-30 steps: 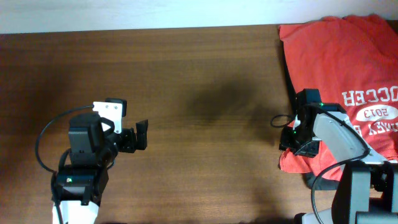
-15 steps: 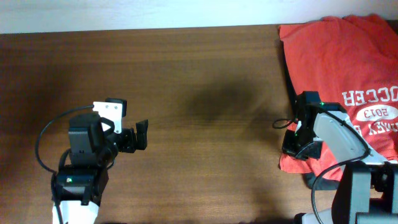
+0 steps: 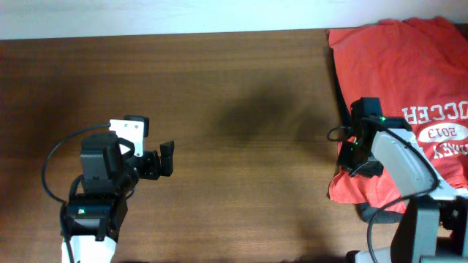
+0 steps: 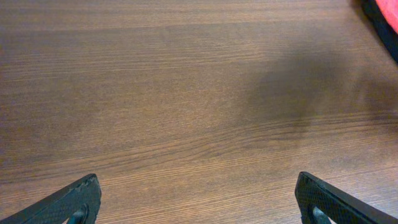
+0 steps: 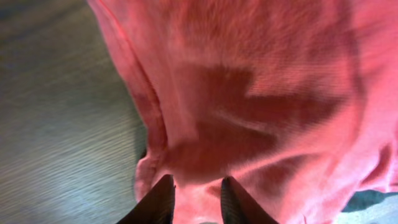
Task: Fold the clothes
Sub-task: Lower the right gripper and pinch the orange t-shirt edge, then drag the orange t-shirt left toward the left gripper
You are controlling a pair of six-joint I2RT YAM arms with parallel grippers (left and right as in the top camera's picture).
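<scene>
The orange-red T-shirt [image 3: 395,80] with white lettering and a "2013" oval lies crumpled at the table's right end. My right gripper [image 3: 349,150] is at its left edge, partly open and closing above the red fabric, which shows between the fingers in the right wrist view [image 5: 196,202]. The shirt fills most of that view [image 5: 261,93]. My left gripper [image 3: 168,159] is open and empty over bare wood at the left, with its fingertips wide apart in the left wrist view [image 4: 196,205]. A red sliver of the shirt [image 4: 393,50] shows at that view's right edge. No white tee is in view.
The brown wooden table [image 3: 241,95] spans the view, with a pale strip [image 3: 146,18] along its far edge. The right arm's base [image 3: 424,226] stands at the front right, partly over the shirt. The left arm's base [image 3: 91,219] stands at the front left.
My right gripper has moved toward the table's far side along the shirt's left edge, staying above the fabric. The left arm has not moved.
</scene>
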